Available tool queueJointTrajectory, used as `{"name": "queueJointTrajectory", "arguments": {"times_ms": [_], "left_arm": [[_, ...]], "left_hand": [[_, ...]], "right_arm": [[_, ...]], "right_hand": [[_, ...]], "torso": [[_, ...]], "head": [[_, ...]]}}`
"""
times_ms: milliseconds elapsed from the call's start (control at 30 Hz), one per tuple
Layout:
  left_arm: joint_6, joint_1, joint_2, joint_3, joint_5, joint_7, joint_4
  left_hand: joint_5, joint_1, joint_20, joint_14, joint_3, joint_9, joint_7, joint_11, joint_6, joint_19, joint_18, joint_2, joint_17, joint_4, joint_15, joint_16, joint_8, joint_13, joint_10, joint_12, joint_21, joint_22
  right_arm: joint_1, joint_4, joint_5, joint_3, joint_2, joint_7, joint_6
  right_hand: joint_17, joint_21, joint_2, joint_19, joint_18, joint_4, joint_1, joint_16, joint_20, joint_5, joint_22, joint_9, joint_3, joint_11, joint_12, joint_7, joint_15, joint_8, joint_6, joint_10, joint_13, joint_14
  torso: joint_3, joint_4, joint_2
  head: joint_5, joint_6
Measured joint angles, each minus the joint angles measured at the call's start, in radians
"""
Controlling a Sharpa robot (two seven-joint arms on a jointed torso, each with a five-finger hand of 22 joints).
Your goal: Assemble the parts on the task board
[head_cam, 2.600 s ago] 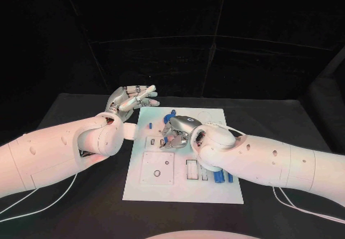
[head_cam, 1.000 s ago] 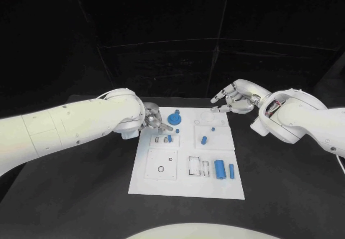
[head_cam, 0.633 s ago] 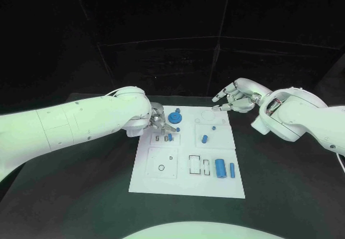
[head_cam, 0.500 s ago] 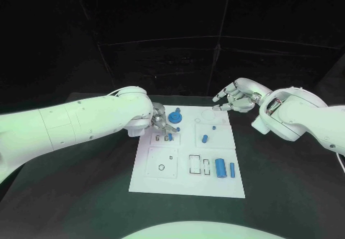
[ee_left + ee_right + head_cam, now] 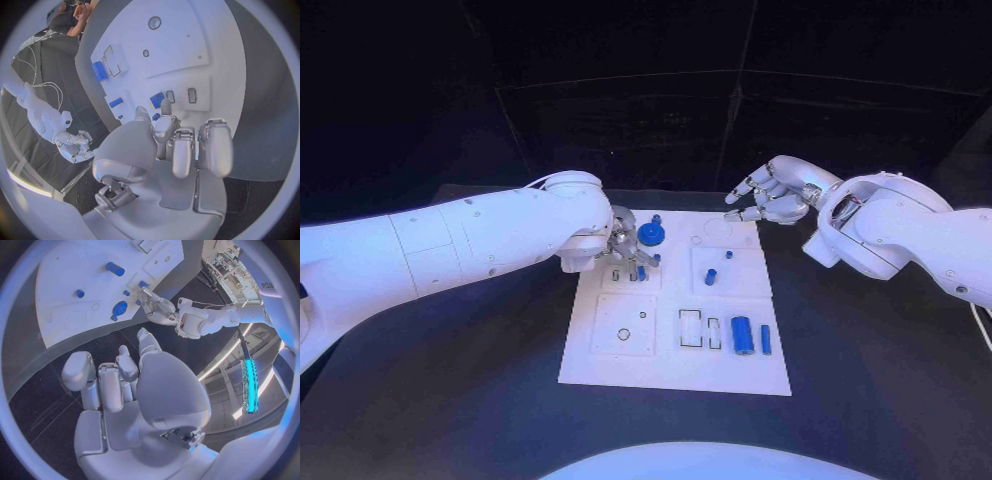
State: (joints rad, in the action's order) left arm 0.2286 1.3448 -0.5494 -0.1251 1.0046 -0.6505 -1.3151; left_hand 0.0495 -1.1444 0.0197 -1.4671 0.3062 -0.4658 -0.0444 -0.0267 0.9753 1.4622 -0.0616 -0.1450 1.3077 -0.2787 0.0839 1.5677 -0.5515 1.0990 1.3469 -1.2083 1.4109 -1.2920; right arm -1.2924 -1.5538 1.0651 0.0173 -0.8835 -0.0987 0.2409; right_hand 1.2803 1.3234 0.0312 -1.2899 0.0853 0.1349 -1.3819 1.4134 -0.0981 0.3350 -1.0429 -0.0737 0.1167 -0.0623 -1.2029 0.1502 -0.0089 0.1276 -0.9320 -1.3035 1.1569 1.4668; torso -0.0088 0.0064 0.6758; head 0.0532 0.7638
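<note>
Task board: the white task board [image 5: 672, 372] lies in the middle of the black table [image 5: 877, 360], where it lay a second ago; the shift in the picture is the camera's, not the board's.

Left arm: the left hand [image 5: 620, 252] has stayed almost still over the board's upper left quarter in the last second, and now sits low just beside the blue round part [image 5: 651, 236].

Left hand state: fingers curled in close, tips down at a small blue part [image 5: 157, 99] by the slots; whether it pinches that part I cannot tell from either view.

Right arm: the right hand [image 5: 772, 197] hangs off the board's far corner at about 1 o'clock, having stayed still there over the last second.

Right hand state: fingers loosely apart, nothing in them.

Parts: two blue cylinders [image 5: 743, 335] lie by the rectangular slots at about 4 o'clock of the board's middle, two small blue pegs [image 5: 711, 277] just above the middle. All lie as they did a second ago.

Meaning: the left hand seems to be working on seating a small part; most parts look yet to be placed.
</note>
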Motion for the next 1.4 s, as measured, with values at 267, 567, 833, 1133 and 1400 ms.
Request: {"name": "queueJointTrajectory", "arguments": {"times_ms": [267,567,833,1133,1400], "left_arm": [[0.015,0.0,0.009,-0.004,-0.002,-0.005,0.008],[0.023,0.0,0.012,-0.005,-0.003,-0.015,0.012],[0.024,0.0,0.017,-0.005,-0.004,-0.016,0.014],[0.023,0.002,0.022,-0.005,-0.016,-0.015,0.014],[0.017,0.003,0.014,-0.005,-0.043,-0.008,0.006]], "left_hand": [[0.0,-0.021,0.0,0.0,-0.008,-0.012,-0.003,0.0,-0.01,0.0,0.0,-0.008,0.0,0.013,0.0,0.0,-0.01,0.001,0.0,0.0,0.0,-0.001],[0.0,-0.066,0.0,0.0,-0.036,-0.033,-0.004,0.004,-0.025,0.0,0.0,-0.018,0.0,0.05,0.0,0.0,-0.023,0.002,-0.004,0.0,0.0,-0.001],[0.0,-0.08,0.0,0.0,-0.051,-0.042,-0.002,0.004,-0.027,0.0,0.0,-0.023,0.0,0.064,0.0,0.0,-0.027,0.003,-0.004,0.0,0.0,-0.001],[-0.001,-0.221,0.0,0.0,-0.17,-0.051,0.006,-0.009,-0.062,0.0,0.0,-0.056,0.0,0.174,0.007,0.0,-0.025,0.0,-0.02,0.003,0.0,0.006],[0.047,-0.251,-0.001,0.002,-0.315,-0.048,-0.004,0.004,-0.089,0.001,0.0,0.003,0.0,0.135,0.005,0.0,0.005,-0.045,-0.043,0.056,-0.008,0.016]], "right_arm": [[0.0,0.003,0.0,0.0,0.004,-0.003,-0.008],[0.0,0.007,0.0,0.0,0.009,-0.007,-0.017],[0.0,0.01,0.002,0.0,0.014,-0.012,-0.027],[0.0,0.014,0.004,0.0,0.016,-0.015,-0.035],[0.0,0.018,0.004,0.0,0.019,-0.018,-0.041]], "right_hand": [[0.0,0.0,0.0,0.0,0.016,0.0,0.0,0.0,0.0,0.005,0.001,0.0,0.0,0.002,0.0,0.0,0.0,0.0,0.0,0.002,-0.001,0.0],[0.001,0.0,-0.004,0.0,0.016,0.003,-0.004,0.0,0.0,0.011,0.001,0.0,0.003,0.002,0.0,0.0,0.0,0.0,0.0,0.002,-0.002,0.0],[0.003,0.0,-0.004,0.0,0.016,0.006,-0.004,0.0,0.0,0.017,0.0,0.0,0.006,0.002,0.0,0.0,0.0,0.005,0.0,0.001,0.0,0.0],[0.003,0.0,-0.016,0.0,0.016,0.013,-0.016,0.0,0.0,0.058,0.0,0.0,0.013,0.002,0.0,0.0,0.0,0.011,0.0,0.001,-0.002,0.0],[0.004,0.0,-0.016,0.0,0.016,0.013,-0.016,0.0,0.0,0.064,0.001,0.0,0.013,0.001,0.0,-0.003,0.0,0.011,0.003,0.001,-0.003,0.0]], "torso": [[-0.0004,0.0003,0.0],[-0.0008,0.0003,0.0],[-0.0006,0.0007,0.0],[-0.0004,0.0008,0.0],[-0.0005,0.0013,0.0]], "head": [[0.001,0.003],[0.002,0.008],[0.0,0.013],[0.003,0.018],[0.004,0.022]]}}
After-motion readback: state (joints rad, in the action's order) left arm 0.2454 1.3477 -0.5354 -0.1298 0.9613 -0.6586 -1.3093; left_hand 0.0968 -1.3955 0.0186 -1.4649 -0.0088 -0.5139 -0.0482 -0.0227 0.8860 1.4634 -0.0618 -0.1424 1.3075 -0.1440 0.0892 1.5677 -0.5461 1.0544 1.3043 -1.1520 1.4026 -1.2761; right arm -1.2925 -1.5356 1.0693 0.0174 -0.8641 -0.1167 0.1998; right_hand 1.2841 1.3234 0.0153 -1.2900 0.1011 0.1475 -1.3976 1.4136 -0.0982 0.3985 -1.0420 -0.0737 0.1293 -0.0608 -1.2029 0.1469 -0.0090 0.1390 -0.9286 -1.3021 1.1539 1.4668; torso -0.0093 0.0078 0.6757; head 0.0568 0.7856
